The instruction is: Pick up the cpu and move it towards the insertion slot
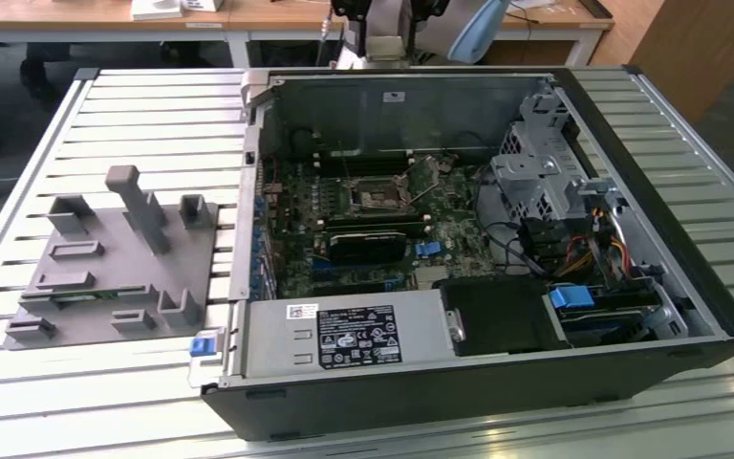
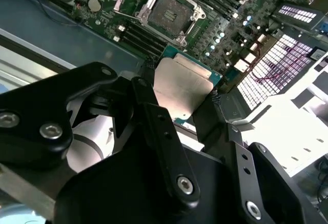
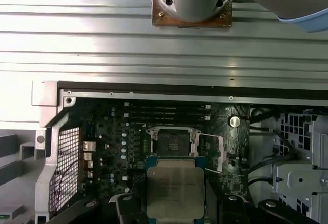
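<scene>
The black claw (image 2: 189, 111) grips the flat silvery square cpu (image 2: 179, 88), lifted near the dark-centred, metal-framed insertion slot (image 2: 169, 11); seating remains.

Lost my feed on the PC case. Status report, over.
Gripper jaws shut on flat square silvery-topped cpu. Cpu held above the green motherboard, short of the square metal-framed insertion slot. Slot open, nothing in the way.
</scene>
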